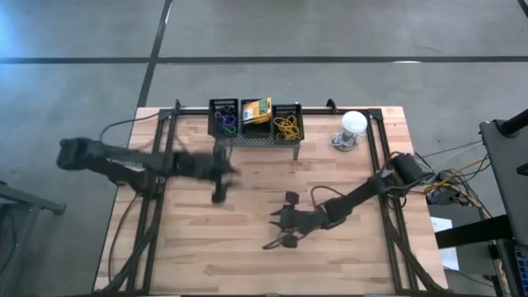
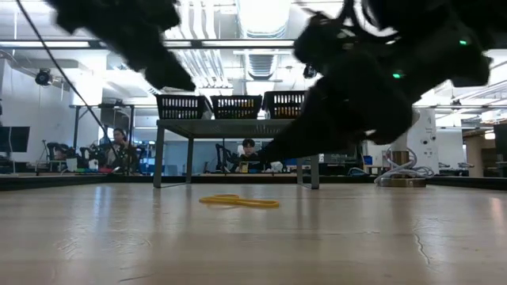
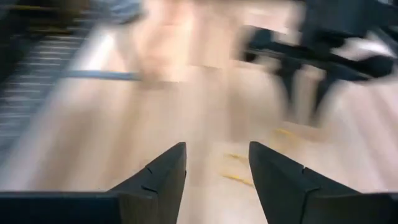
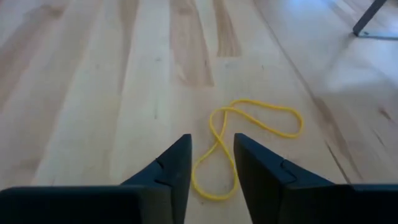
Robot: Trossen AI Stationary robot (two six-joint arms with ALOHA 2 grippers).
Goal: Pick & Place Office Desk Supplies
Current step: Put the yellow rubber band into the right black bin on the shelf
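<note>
Yellow rubber band [image 4: 249, 134], thin and twisted into a loose figure-eight, lies flat on the pale wooden bench [image 4: 93, 93] and is the piece you are after at this moment. Your right claw [image 4: 211, 158] hangs just over its near loop, dark fingers apart with a narrow gap between them and nothing held; the band runs out beyond the fingertips, so the strand is not yet between them. From table height the same band shows as a low yellow streak on the planks, in front of the wide grey perforated metal stand [image 2: 238, 125].

I judge this to be the pick step for one loose band, with the grasp not yet made. To take it, you need to lower the right claw until the tips meet the wood, straddle a single strand of the near loop, and close firmly, because a band this thin can slip out under a shallow pinch.

The place step would follow at the three small black mesh baskets [image 1: 256, 118] on top of the stand at the far edge of the bench; the right-hand one already holds a tangle of yellow bands [image 1: 287, 126], so that looks like the proper home.

Your left claw [image 3: 216, 174] is open and empty, up over the bench in front of the stand and well apart from the band.
</note>
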